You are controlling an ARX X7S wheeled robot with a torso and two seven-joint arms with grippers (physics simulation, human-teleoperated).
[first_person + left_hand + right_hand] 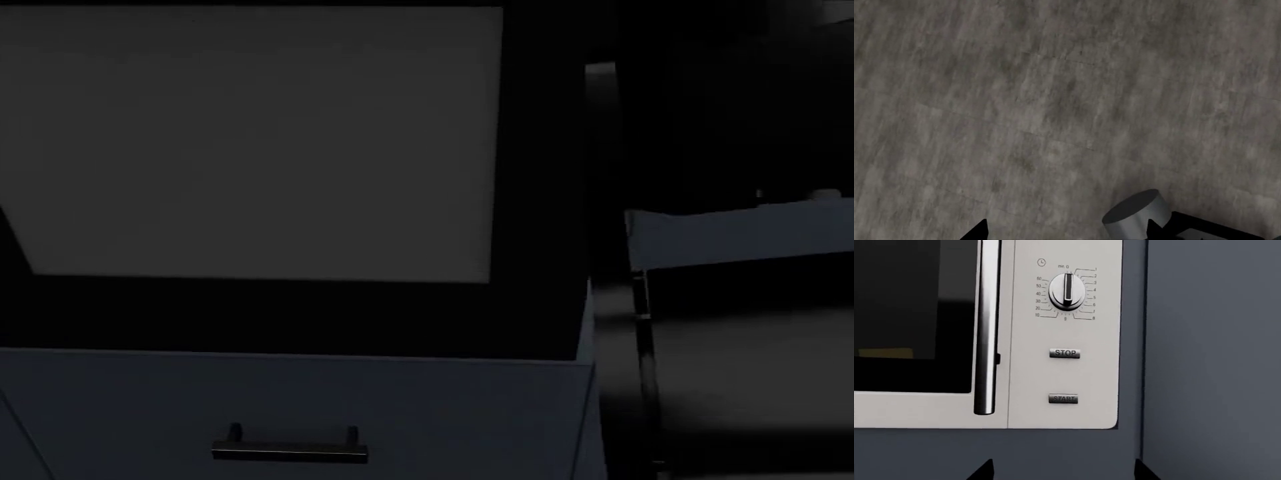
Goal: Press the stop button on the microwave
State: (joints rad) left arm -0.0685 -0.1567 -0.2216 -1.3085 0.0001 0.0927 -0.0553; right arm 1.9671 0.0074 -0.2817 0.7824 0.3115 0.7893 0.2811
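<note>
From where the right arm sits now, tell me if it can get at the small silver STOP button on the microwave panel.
Probably yes. The small silver STOP button faces the right wrist camera squarely, with nothing between it and the right gripper, whose fingertips show spread apart below the microwave's pale control panel. How far off it is cannot be told.

microwave (987,335) door cropped, both hands' fingertips barely visible

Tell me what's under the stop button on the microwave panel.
Directly under the STOP button sits the START button, then bare panel down to the microwave bottom edge. Above STOP is the timer dial. Nothing covers the panel here.
</note>
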